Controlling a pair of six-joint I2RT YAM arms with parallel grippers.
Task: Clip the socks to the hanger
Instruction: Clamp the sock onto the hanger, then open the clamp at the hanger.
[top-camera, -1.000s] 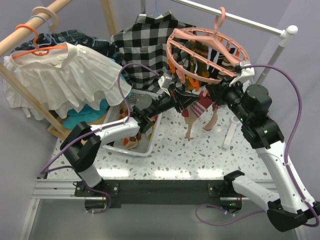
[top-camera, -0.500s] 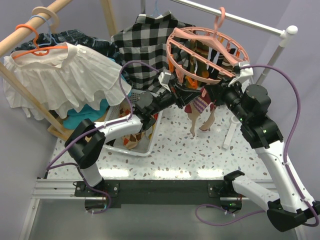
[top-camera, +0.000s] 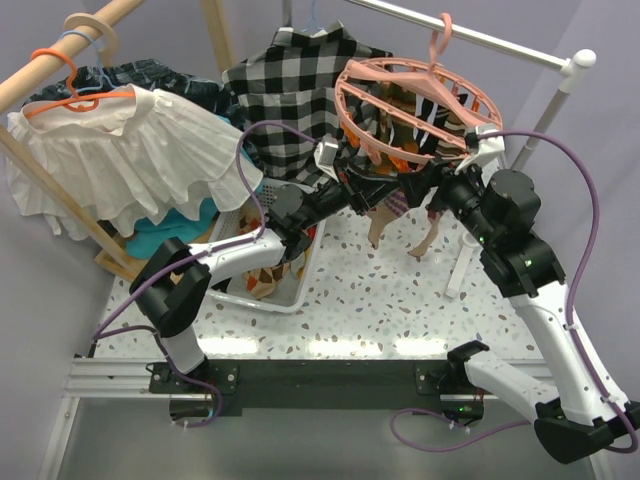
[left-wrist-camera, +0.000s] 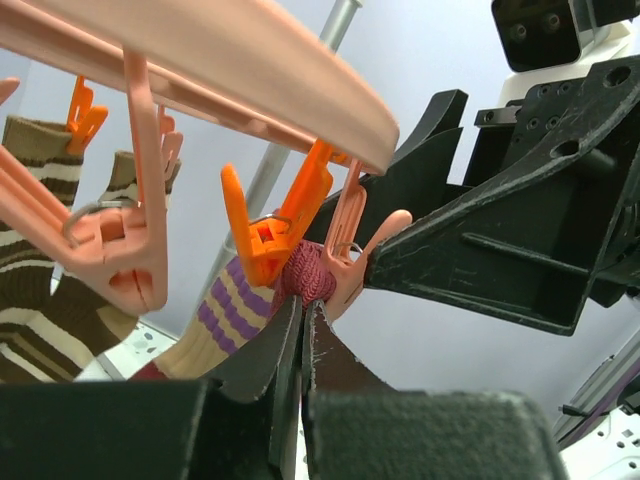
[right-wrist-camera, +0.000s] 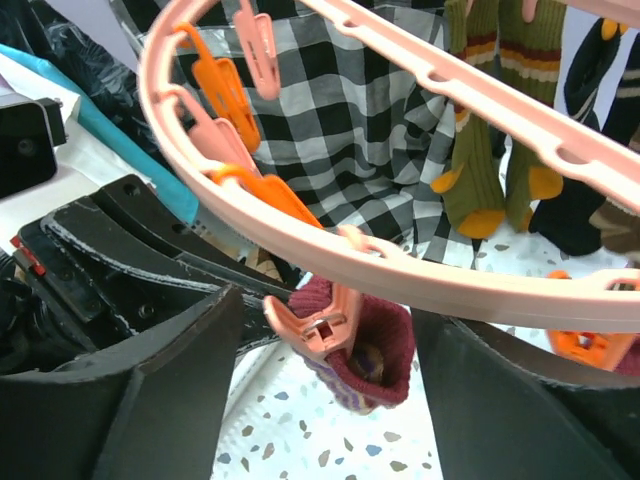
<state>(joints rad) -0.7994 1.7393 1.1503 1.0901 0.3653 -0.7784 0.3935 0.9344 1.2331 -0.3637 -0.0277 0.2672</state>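
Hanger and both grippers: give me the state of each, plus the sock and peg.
hanger: hung by its hook on the rail
striped sock: maroon cuff in the peg, rest dangling
peg: closed on the cuff
left gripper: shut on the cuff
right gripper: open, fingers either side of the peg

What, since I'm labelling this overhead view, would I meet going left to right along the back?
An orange plastic coat hanger → white ruffled fabric garment → black-and-white checked shirt → round salmon-pink plastic drying ring → white rounded rail end cap.
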